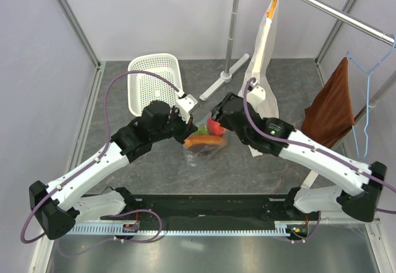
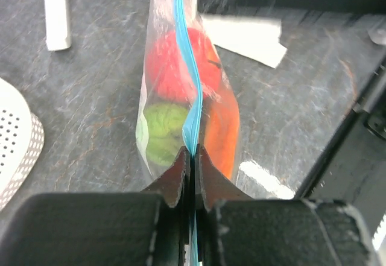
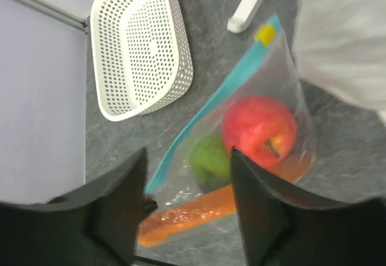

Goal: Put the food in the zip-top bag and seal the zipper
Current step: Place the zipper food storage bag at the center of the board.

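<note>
Basket of white perforated plastic [image 1: 154,82] sits at the back left of the dark grey table [image 1: 247,174]. Right of it, the left gripper [image 2: 192,156] is pinched tight on the thin teal zipper strip [image 2: 186,67] of the clear floppy zip-top bag [image 1: 201,151], mid-table between both arms. The strip's long axis runs straight away from those fingers toward the right gripper [image 3: 187,152], ending at a small yellow tab [image 3: 264,34]. Inside show a red toy apple [image 3: 259,130], a green round fruit [image 3: 211,157] and an orange papaya slice [image 3: 193,213]. The right gripper's fingers stand apart above the bag, holding nothing.
</note>
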Tool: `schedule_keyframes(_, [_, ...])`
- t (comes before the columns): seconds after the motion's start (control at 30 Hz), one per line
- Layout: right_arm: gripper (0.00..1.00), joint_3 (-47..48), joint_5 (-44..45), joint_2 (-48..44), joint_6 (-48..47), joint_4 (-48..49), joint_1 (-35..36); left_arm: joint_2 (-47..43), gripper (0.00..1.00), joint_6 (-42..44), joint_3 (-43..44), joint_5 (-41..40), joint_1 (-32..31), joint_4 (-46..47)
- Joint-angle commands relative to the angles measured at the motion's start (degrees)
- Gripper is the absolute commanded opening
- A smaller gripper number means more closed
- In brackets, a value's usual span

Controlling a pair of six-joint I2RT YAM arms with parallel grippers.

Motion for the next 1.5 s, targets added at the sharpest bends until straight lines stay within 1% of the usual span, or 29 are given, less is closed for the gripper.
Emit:
schedule_keyframes(0.0, [0.73, -4.10, -0.67, -10.09, -26.35, 9.11, -1.01, -0.68, 0.02, 8.53, 5.95, 7.78, 1.55, 0.10])
schedule_keyframes(0.03, [0.76, -4.80, -4.16, -11.67, -31.27, 10.34, -1.01, 0.02, 0.02, 9.34, 6.74, 8.56, 2.34, -0.07])
schedule_keyframes(0.07, [0.78, -5.42, -5.41, -14.12, -37.93, 11.23, -1.01, 2.03, 0.02, 11.52, 8.49, 9.09, 2.60, -0.08])
schedule_keyframes(0.13, [0.98, -4.73, -11.54, -15.63, -45.09, 11.24, -1.28, 3.89, 0.02, 13.90, 10.52, 9.80, 3.48, -0.25])
schedule_keyframes(0.27, [0.98, -2.44, -17.97, -18.27, -51.43, 10.27, -3.47, 9.07, 0.02, 17.25, 16.13, 11.47, 5.59, 0.54])
schedule_keyframes(0.33, [0.98, -0.52, -18.52, -18.19, -53.90, 10.01, -4.09, 10.40, 0.02, 18.22, 18.08, 13.14, 6.12, 0.71])
schedule_keyframes(0.43, [0.98, 1.33, -18.96, -18.01, -55.57, 10.09, -4.70, 12.33, 0.02, 19.71, 22.11, 16.12, 6.21, 0.89])
schedule_keyframes(0.53, [0.98, 1.69, -19.22, -18.45, -55.14, 10.09, -5.14, 13.30, 0.02, 21.12, 23.62, 16.57, 6.12, 1.07])
schedule_keyframes(0.57, [0.98, 1.69, -19.75, -18.63, -54.97, 10.01, -5.41, 13.30, 0.02, 22.95, 23.36, 16.83, 6.12, 0.63])
schedule_keyframes(0.6, [0.98, 1.69, -20.01, -18.71, -54.79, 10.09, -5.67, 13.04, 0.02, 24.88, 22.84, 20.49, 6.12, -0.24])
schedule_keyframes(0.63, [0.98, 1.78, -20.19, -18.80, -54.61, 9.75, -5.93, 11.73, 0.02, 27.51, 20.31, 24.44, 6.12, -3.82])
schedule_keyframes(0.67, [0.98, 1.78, -20.37, -18.98, -54.61, 9.57, -6.46, 10.85, 0.02, 33.89, 18.11, 28.57, 6.12, -6.03])
schedule_keyframes(0.7, [0.98, 1.69, -20.63, -18.98, -54.52, 9.57, -6.64, 9.36, 0.02, 35.95, 15.21, 34.18, 5.95, -7.10])
schedule_keyframes(0.73, [0.98, 1.43, -20.80, -19.24, -54.70, 9.31, -6.90, 6.74, 0.02, 37.71, 8.83, 36.24, 5.77, -8.06])
schedule_keyframes(0.77, [0.98, 1.34, -21.07, -19.33, -55.05, 9.30, -7.25, 5.32, 0.02, 42.08, 5.55, 37.82, 5.51, -10.68])
schedule_keyframes(0.8, [0.98, 1.25, -21.33, -19.33, -55.14, 9.22, -7.25, 4.26, 0.02, 45.17, 2.56, 39.06, 3.94, -12.28])
schedule_keyframes(0.83, [0.98, 0.99, -21.77, -19.42, -55.14, 9.04, -7.34, 2.33, 0.02, 47.64, -3.04, 38.29, 2.79, -13.60])
schedule_keyframes(0.87, [0.98, 0.73, -22.21, -19.51, -55.49, 8.95, -7.52, 1.71, 0.02, 50.19, -5.71, 37.32, 1.83, -14.31])
schedule_keyframes(0.93, [0.98, 0.20, -24.57, -19.51, -55.75, 8.78, -7.69, 1.35, 0.02, 50.30, -11.50, 36.35, 0.15, -14.31])
schedule_keyframes(1.0, [0.98, -0.15, -27.12, -19.42, -57.77, 8.08, -7.96, 2.13, 0.09, 48.90, -13.55, 35.47, -0.55, -14.31])
schedule_keyframes(1.03, [0.98, -0.67, -28.79, -19.42, -58.73, 7.29, -7.96, 2.40, 0.20, 47.85, -14.16, 35.12, -0.64, -14.31])
schedule_keyframes(1.13, [0.98, -1.91, -28.89, -19.77, -62.51, 4.75, -7.96, 1.62, 0.40, 41.80, -13.82, 34.32, -0.64, -14.31])
schedule_keyframes(1.2, [0.98, -2.43, -29.77, -20.12, -65.49, 2.90, -8.04, -2.40, 0.48, 39.76, -13.30, 34.85, -0.56, -15.01])
schedule_keyframes(1.27, [0.98, -2.88, -31.86, -21.08, -68.21, 0.87, -8.04, -6.72, 0.61, 37.21, -11.63, 35.47, -0.56, -15.72])
schedule_keyframes(1.3, [0.98, -2.96, -32.75, -22.48, -69.28, 0.00, -8.04, -11.18, 0.70, 37.21, -9.01, 35.12, -0.64, -16.68])
schedule_keyframes(1.33, [0.98, -2.88, -34.06, -23.19, -71.64, -0.54, -8.31, -13.05, 0.94, 35.03, -7.33, 33.11, -0.56, -16.95])
schedule_keyframes(1.37, [0.98, -2.62, -35.73, -23.81, -73.05, -1.32, -8.48, -14.28, 0.98, 32.83, -5.31, 29.96, -0.56, -16.43])
schedule_keyframes(1.4, [0.98, -1.83, -37.92, -24.86, -74.11, -3.16, -8.66, -15.25, 1.00, 31.16, -0.51, 26.02, 1.88, -16.77])
schedule_keyframes(1.47, [0.98, -1.47, -40.04, -25.83, -78.33, -5.36, -9.10, -14.30, 1.00, 27.46, 4.79, 24.93, 7.24, -20.36])
